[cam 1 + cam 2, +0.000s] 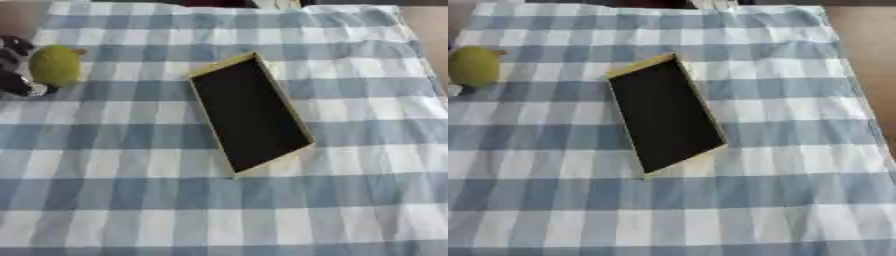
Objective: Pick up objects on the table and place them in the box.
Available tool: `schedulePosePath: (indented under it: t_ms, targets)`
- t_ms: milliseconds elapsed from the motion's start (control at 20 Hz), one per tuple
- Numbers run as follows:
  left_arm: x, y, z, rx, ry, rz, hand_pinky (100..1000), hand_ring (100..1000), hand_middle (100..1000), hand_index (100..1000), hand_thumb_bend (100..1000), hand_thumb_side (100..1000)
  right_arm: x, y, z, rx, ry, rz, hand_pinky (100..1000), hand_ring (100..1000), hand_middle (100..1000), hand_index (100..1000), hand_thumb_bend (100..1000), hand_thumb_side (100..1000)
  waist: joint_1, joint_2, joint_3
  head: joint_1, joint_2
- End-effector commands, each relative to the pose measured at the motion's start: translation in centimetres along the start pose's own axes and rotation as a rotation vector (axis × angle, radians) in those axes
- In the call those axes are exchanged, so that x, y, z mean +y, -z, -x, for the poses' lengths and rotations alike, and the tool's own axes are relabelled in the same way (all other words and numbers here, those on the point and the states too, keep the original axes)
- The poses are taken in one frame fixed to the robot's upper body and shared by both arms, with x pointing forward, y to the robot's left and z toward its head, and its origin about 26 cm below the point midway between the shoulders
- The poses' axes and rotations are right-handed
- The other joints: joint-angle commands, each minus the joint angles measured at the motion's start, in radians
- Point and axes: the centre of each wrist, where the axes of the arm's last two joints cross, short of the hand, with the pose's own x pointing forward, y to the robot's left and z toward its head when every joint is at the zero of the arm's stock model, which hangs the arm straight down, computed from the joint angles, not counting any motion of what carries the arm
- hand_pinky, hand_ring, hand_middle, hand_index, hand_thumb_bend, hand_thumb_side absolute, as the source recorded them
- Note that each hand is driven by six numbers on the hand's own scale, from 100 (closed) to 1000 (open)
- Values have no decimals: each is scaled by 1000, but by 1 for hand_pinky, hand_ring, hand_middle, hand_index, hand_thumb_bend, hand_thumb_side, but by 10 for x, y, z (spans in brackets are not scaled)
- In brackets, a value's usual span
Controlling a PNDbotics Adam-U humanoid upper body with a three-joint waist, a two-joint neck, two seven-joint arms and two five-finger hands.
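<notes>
A yellow-green round fruit (54, 65) with a short brown stem shows at the far left of the checked cloth. My left hand (12, 67), black, comes in from the left edge, and its fingers curl round the fruit's left side above and below. Much of the hand is cut off by the view's edge. The box (296, 116), a shallow tray with a tan rim and black inside, lies askew in the middle of the table with nothing in it. It is well to the right of the fruit. My right hand shows in no view.
A blue and white checked cloth (350, 200) covers the table. Bare brown table edge (872, 60) shows along the right side, and dark shapes stand past the far edge.
</notes>
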Motion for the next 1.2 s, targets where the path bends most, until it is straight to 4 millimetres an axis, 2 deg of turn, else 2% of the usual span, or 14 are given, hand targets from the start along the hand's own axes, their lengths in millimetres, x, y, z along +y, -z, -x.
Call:
schedulePosePath:
  t_ms: [50,450,650,850,1050,1200]
  targets:
    - [13,2,-1,18,-8,-59,788,792,788,898,562,300,-3,7,-6,-29,-1,-3,797,676,667,697,100,604,0,-17,-2,6,3]
    - [8,13,-13,-17,-71,-74,770,783,780,896,539,306,-1,6,-6,-25,7,-9,796,673,664,696,100,605,-2,-13,-7,13,0]
    - [8,17,-18,-23,-75,-92,732,754,742,873,505,259,-1,6,-6,-21,9,-11,796,673,663,696,100,608,-2,-10,-8,15,-1]
    - [7,20,-21,-18,-61,-162,619,638,618,797,423,100,0,6,-6,-19,12,-13,796,672,661,696,100,608,-1,-9,-8,17,-2]
    - [5,21,-23,-11,-33,-244,511,537,522,710,261,100,0,5,-6,-16,12,-14,796,669,658,695,100,608,-1,-9,-8,18,-2]
    - [3,22,-23,-11,-28,-268,511,537,522,710,261,100,0,5,-6,-15,12,-13,796,669,658,695,100,608,-1,-9,-8,18,-2]
